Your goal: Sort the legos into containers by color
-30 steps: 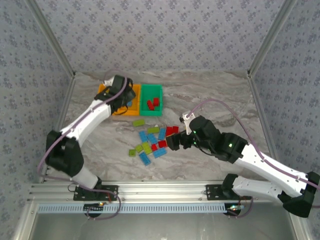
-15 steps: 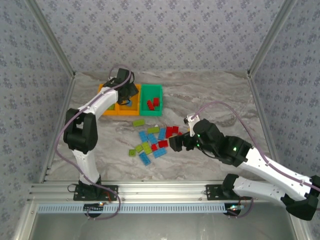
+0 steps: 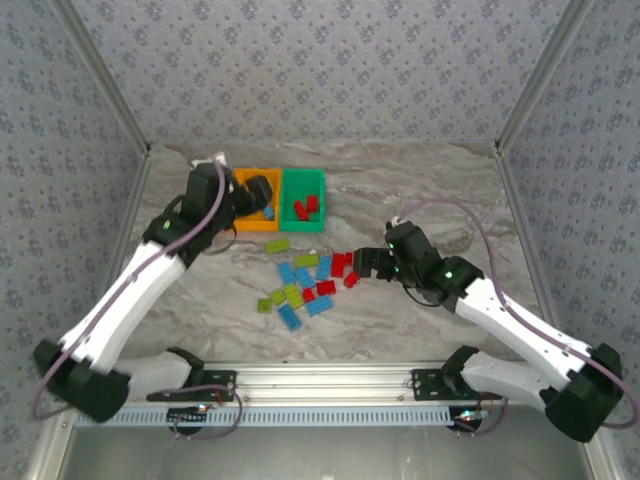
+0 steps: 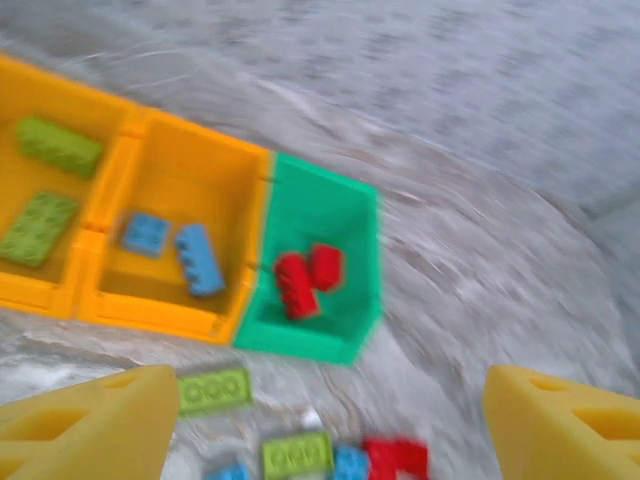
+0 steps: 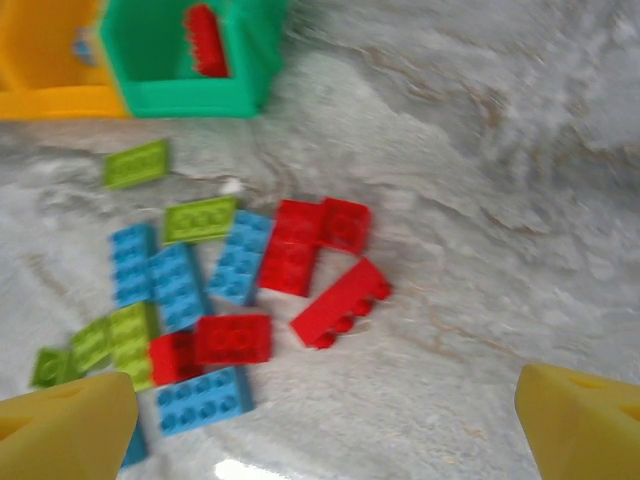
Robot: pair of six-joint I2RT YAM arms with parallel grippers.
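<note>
Left hand hangs above the orange bins at the far side of the desk; its fingers are spread wide apart with nothing between them.

Right hand hovers just beside the right edge of the loose bricks; its fingers are also wide apart and it's holding nothing.

The bins sit in a row touching each other. The left orange bin has two lime bricks in it; the middle orange bin has two blue bricks; the green bin on the right has a couple of red bricks, piled close together.

The rest is a scattered pile on the desk in front of the bins, reds, blues and limes all mixed; the reds are mostly on the right hand's side, and one long red brick lies tilted at the pile's edge; one lime brick lies off on its own, nearer the bins. The wrist views are a bit blurry, so I can't give an exact count.
</note>
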